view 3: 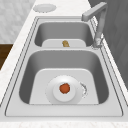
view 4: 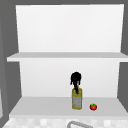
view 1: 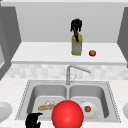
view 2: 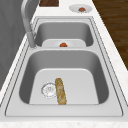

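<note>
White shelving rises above a pale speckled bench (view 1: 10, 90) that carries a steel double sink (view 1: 67, 86) with a grey bent faucet (view 1: 72, 71). Much is cut off or hard to read: a large glossy red ball (view 1: 67, 114) stands in front of the sink's middle in the front view and covers part of both basins, and the left hand (view 1: 33, 120) is cropped by the lower edge of that view, so whether its fingers are curled or straight cannot be told.

On the lower shelf (view 4: 45, 105) stands a tall yellow-olive glass bottle with a pale label (view 1: 76, 46). The right hand (view 1: 76, 25) comes down on it from above, its fingers drooping loose and open over the bottle's top, not closed on it; the neck and top are hidden under the black fingers. The bottle stands upright, long axis vertical, base on the shelf, near the shelf's middle and slightly right. Just beside it to the right, apart from it, lies a small red tomato with a green top (view 1: 92, 53).

Down in the left basin a brown baguette (view 2: 60, 91) lies just beside the round drain (view 2: 48, 89). The right basin holds a white round plate (view 3: 64, 89) with a small orange-red fruit (view 3: 65, 88) on it. Another white plate (view 2: 80, 8) with a reddish item sits on the bench past the sink's right end.
</note>
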Action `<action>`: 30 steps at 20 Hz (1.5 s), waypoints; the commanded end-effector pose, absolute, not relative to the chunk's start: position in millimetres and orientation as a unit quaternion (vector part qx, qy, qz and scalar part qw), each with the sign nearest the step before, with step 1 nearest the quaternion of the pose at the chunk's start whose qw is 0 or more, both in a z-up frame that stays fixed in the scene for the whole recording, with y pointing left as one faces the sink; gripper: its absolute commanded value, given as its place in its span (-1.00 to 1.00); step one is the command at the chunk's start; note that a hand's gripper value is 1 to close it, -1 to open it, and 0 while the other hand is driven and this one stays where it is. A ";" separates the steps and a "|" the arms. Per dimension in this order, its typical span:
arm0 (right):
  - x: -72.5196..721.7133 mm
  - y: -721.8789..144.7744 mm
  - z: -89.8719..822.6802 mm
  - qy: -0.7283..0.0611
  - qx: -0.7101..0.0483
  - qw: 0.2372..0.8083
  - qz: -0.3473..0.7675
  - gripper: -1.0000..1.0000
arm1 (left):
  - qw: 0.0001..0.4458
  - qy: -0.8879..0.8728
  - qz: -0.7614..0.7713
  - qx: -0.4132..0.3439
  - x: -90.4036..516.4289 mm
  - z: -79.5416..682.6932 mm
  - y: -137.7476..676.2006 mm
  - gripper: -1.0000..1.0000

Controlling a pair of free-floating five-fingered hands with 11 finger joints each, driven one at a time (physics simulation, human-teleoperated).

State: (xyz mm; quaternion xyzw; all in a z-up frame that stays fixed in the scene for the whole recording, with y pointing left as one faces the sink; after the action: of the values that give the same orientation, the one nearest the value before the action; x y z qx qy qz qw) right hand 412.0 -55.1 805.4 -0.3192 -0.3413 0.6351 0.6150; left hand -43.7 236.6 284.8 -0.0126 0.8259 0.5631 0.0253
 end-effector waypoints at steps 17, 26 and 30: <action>419.4 -55.0 823.7 -0.336 -0.352 0.622 0.613 -1.00 | 0.025 0.826 0.563 -0.013 -43.7 284.8 236.6 0.00; 450.5 -63.2 824.8 -0.332 -0.348 0.620 0.620 -1.00 | 0.025 0.826 0.563 -0.013 -43.7 284.8 236.6 0.00; 473.8 -67.9 797.9 -0.325 -0.341 0.626 0.621 -1.00 | 0.025 0.826 0.563 -0.013 -43.7 284.8 236.6 0.00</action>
State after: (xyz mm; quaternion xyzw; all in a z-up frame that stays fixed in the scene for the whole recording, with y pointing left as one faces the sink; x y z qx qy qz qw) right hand 458.1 -64.0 813.7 -0.3447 -0.3372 0.6259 0.6130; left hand -43.7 236.6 284.8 -0.0126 0.8259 0.5631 0.0253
